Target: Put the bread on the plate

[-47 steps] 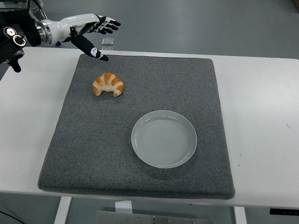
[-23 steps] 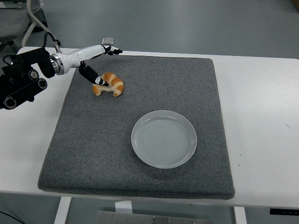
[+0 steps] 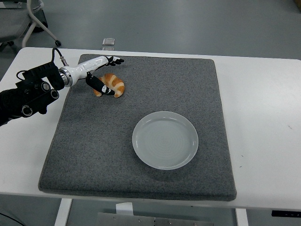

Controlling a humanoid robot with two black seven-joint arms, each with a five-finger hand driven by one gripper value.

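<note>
1. Left hand [image 3: 104, 70] reaches in over the grey mat [image 3: 94, 155], fingers spread, thumb touching the bread [image 3: 113, 84]; nothing gripped.
2. Bread lies on the mat's far-left area, well apart from the empty plate [image 3: 165, 140].

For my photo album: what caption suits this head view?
Robot's left hand reaches over a croissant on a grey mat, empty plate nearby.

single high head view, facing down over table [image 3: 263, 94]
</note>
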